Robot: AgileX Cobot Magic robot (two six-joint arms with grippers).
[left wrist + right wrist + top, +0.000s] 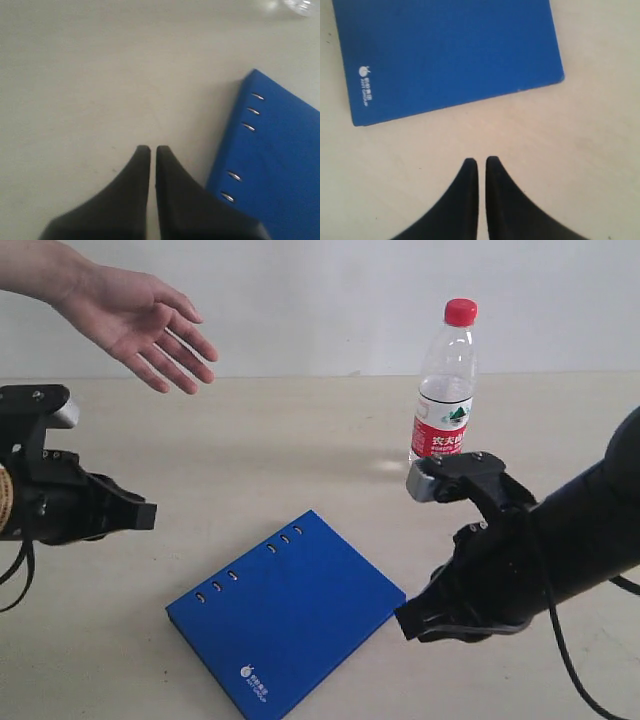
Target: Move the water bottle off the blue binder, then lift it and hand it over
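Exterior view: I see the water bottle (444,390) standing upright on the table (300,440), red cap (460,311) on top, label (440,432) facing me. It's off the blue binder (288,618) and well apart from it, toward the back right. Its base is hidden behind the right arm's wrist block, so I can't see the contact w/ the table.

The binder lies flat, front centre, turned at an angle. Six slots (232,575) run along its far-left edge and a small white logo (256,681) sits near the front corner. Nothing rests on it.

The left gripper (146,514) hovers low at the left, pointing toward the middle, apart from the binder. In the left wrist view its jaws (150,149) are pressed nearly together w/ only a thin slit and nothing between them. The binder's slotted edge (250,125) lies just beside the tips. A clear glint at the frame corner is possibly the bottle's base; too blurred to tell.

The right gripper (404,621) is low, near the binder's right corner, not touching it. The right wrist view shows that gripper (479,161) clenched the same way, empty, over bare table w/ the binder's logo side (450,55) ahead.

A person's hand (140,325) reaches in at upper left, palm open, fingers spread, well away from the bottle.
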